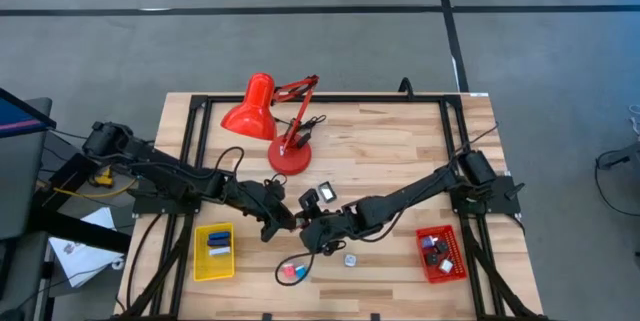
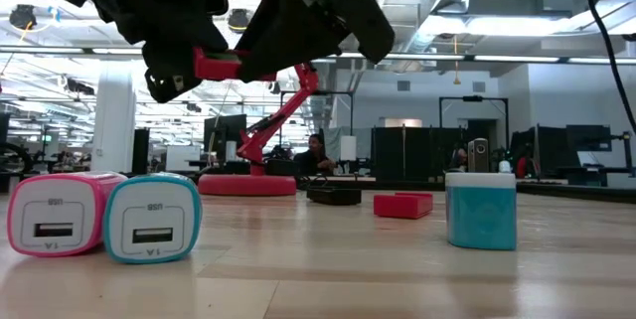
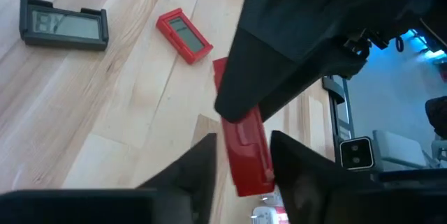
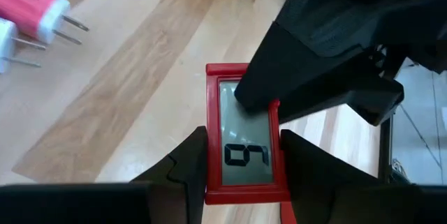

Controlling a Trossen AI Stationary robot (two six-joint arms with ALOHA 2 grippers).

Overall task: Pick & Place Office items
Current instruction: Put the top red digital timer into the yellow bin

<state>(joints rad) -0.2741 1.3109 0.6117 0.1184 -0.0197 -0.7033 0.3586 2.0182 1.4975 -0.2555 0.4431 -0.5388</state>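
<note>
**Both grippers meet on one red counter**

The red counter [image 4: 244,148] sits clamped between the right gripper [image 4: 241,165] jaws, screen up, showing a single digit, a 6 or 9 depending on which way it reads. Its long axis runs out forward past the fingertips, into the left gripper [image 3: 241,161], whose jaws are closing on its other end. Beyond the left jaws lie a second red counter [image 3: 184,35] and a black one [image 3: 64,23]. Both chargers [image 2: 151,218] read "1A".
</note>
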